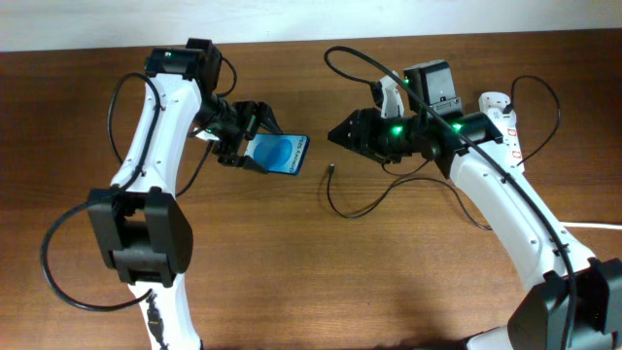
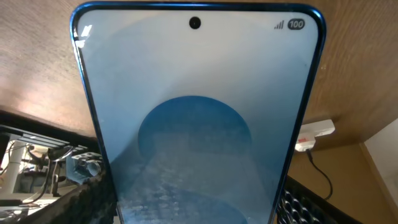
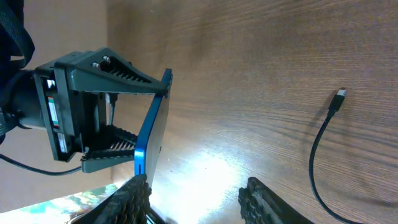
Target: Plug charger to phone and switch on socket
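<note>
The phone (image 1: 284,154), with a bright blue screen, is held above the table by my left gripper (image 1: 255,146), which is shut on its sides. In the left wrist view the phone (image 2: 196,93) fills the frame between the fingers (image 2: 196,208). My right gripper (image 1: 338,136) is open and empty, just right of the phone. In the right wrist view its fingers (image 3: 199,199) stand apart, close to the phone's edge (image 3: 149,140). The charger (image 1: 331,170), a thin black cable, lies on the table with its tip below the right gripper; its tip also shows in the right wrist view (image 3: 339,98).
The socket (image 1: 507,122), a white power strip with red switches and a black plug in it, lies at the far right; it also shows in the left wrist view (image 2: 316,130). The charger cable curls across the brown wooden table (image 1: 292,272) toward it.
</note>
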Robot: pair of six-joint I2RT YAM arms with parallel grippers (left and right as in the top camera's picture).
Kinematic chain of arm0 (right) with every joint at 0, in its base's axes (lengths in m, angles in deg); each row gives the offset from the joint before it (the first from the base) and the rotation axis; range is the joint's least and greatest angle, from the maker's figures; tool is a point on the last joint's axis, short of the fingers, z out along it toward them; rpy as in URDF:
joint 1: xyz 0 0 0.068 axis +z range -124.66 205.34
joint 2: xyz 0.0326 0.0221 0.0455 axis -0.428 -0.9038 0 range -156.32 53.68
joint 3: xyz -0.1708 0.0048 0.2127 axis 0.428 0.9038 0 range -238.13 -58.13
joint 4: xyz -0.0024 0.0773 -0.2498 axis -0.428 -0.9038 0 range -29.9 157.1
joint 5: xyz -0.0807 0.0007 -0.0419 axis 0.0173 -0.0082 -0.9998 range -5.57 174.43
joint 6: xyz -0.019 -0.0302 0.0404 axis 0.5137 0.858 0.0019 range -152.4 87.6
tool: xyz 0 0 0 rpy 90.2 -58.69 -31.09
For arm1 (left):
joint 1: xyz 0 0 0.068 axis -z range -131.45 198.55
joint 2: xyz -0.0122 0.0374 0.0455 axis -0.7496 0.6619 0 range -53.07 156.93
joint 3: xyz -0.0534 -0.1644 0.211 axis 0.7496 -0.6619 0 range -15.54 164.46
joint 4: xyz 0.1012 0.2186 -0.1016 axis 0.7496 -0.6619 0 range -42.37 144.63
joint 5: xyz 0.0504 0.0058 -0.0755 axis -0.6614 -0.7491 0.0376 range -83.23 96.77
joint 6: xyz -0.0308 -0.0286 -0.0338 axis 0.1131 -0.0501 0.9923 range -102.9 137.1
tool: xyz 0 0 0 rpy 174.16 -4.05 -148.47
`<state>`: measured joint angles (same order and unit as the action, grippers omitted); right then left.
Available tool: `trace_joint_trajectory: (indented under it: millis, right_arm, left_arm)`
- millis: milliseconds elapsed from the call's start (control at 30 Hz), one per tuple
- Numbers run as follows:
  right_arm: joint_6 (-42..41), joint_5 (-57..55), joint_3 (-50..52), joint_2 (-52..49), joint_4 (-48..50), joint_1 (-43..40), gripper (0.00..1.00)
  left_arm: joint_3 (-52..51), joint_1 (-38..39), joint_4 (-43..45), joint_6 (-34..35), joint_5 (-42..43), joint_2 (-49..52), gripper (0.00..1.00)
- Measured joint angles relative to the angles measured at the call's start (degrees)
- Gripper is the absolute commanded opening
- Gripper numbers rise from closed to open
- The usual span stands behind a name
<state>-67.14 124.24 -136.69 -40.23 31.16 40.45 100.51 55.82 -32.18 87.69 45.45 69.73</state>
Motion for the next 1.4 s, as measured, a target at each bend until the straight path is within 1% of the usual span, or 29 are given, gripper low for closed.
trace_joint_trajectory:
  millis: [233, 400, 467, 533, 667, 733, 867, 967, 1067, 1167, 1200, 1400]
  right_arm:
    - [0.00, 0.00, 0.00, 0.00, 0.00, 0.00, 0.52]
    - [-0.04, -0.07, 0.00, 0.00, 0.04, 0.55, 0.52]
    - [-0.31, -0.70, 0.00, 0.00, 0.46, 2.86, 0.52]
    - [-3.06, -4.02, 0.00, 0.00, 0.96, 7.17, 0.52]
    - [-8.61, -10.49, 0.00, 0.00, 2.47, 10.91, 0.51]
    - [-11.17, -13.18, 0.00, 0.00, 3.26, 12.46, 0.47]
    - [-14.38, -15.65, 0.00, -0.04, 3.43, 13.77, 0.45]
    - [-14.97, -16.26, 0.00, -1.55, 3.89, 13.84, 0.38]
    - [-15.08, -16.46, 0.02, -2.91, 5.60, 14.58, 0.36]
    - [-15.02, -16.46, 0.02, -2.93, 7.56, 15.30, 0.27]
    - [-14.97, -16.46, 0.02, -2.99, 7.72, 15.32, 0.25]
    - [-15.02, -16.46, 0.02, -4.09, 7.74, 15.80, 0.24]
  left_arm:
    - [0.00, 0.00, -1.97, -0.33, -2.51, 0.00, 0.00]
    - [0.00, 0.00, -2.14, -2.25, -2.95, 0.00, 0.00]
    - [0.00, 0.02, -2.14, -2.23, -2.97, 0.00, 0.00]
    - [0.00, 0.20, -2.14, -2.21, -2.99, 0.00, 0.00]
    - [0.00, 2.27, -1.68, -1.73, -2.16, 0.00, 0.00]
    - [0.00, 2.58, -1.68, -1.55, -1.03, 0.00, 0.00]
    - [0.00, 2.54, -1.62, -1.49, 1.70, 0.00, 0.00]
    - [0.00, 2.54, -1.49, -1.33, 2.69, 0.00, 0.00]
    - [0.00, 2.54, -1.49, -1.33, 2.95, 0.00, 0.00]
    - [0.00, 2.54, -1.49, -1.33, 2.97, 0.00, 0.00]
    - [0.00, 2.54, -1.49, -1.33, 2.99, 0.00, 0.00]
    - [0.00, 2.54, -1.46, -1.33, 2.97, 0.00, 0.00]
